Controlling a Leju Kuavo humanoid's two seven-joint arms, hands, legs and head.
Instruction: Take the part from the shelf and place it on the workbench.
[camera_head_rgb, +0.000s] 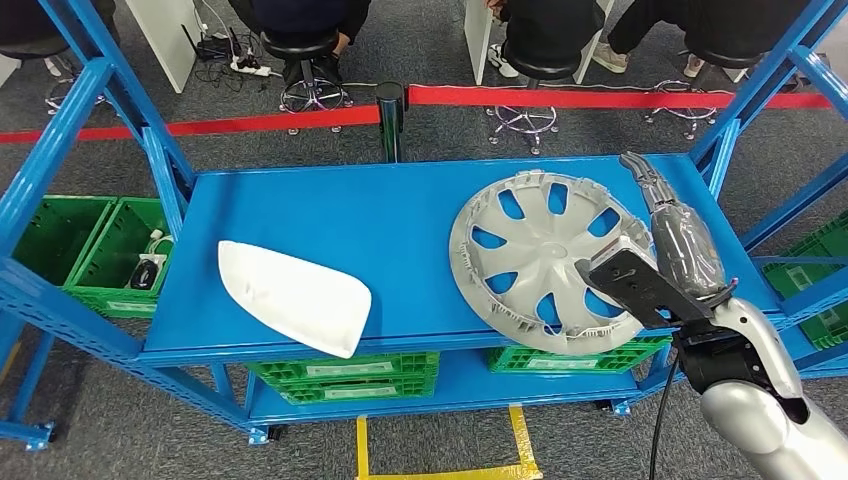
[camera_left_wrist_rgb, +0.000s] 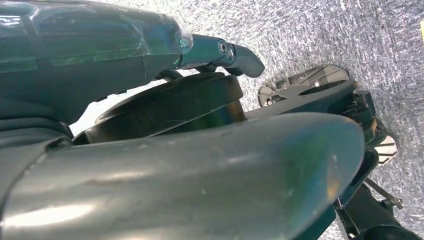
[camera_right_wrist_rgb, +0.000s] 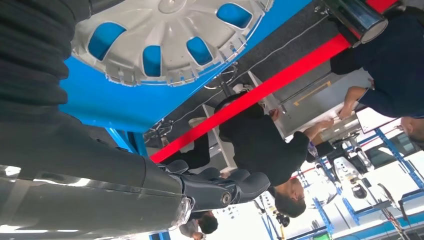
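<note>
A silver hubcap (camera_head_rgb: 545, 262) lies flat on the right half of the blue shelf top (camera_head_rgb: 400, 230), its near rim overhanging the front edge. A white curved panel (camera_head_rgb: 295, 297) lies at the front left. My right hand (camera_head_rgb: 675, 235) is raised at the hubcap's right rim, fingers stretched away from me and holding nothing. The right wrist view has the hubcap (camera_right_wrist_rgb: 165, 30) beside that hand (camera_right_wrist_rgb: 150, 195), whose fingertips (camera_right_wrist_rgb: 240, 185) are free in the air. My left hand (camera_left_wrist_rgb: 165, 165) hangs over grey carpet, empty, fingers (camera_left_wrist_rgb: 240, 55) extended.
Blue uprights (camera_head_rgb: 60, 130) flank the shelf on both sides. Green crates (camera_head_rgb: 345, 372) sit on the lower level and in the left bay (camera_head_rgb: 100, 250). Behind the shelf run a red barrier strip (camera_head_rgb: 600, 97) and a black post (camera_head_rgb: 390, 110); people sit on stools (camera_head_rgb: 310, 60) beyond.
</note>
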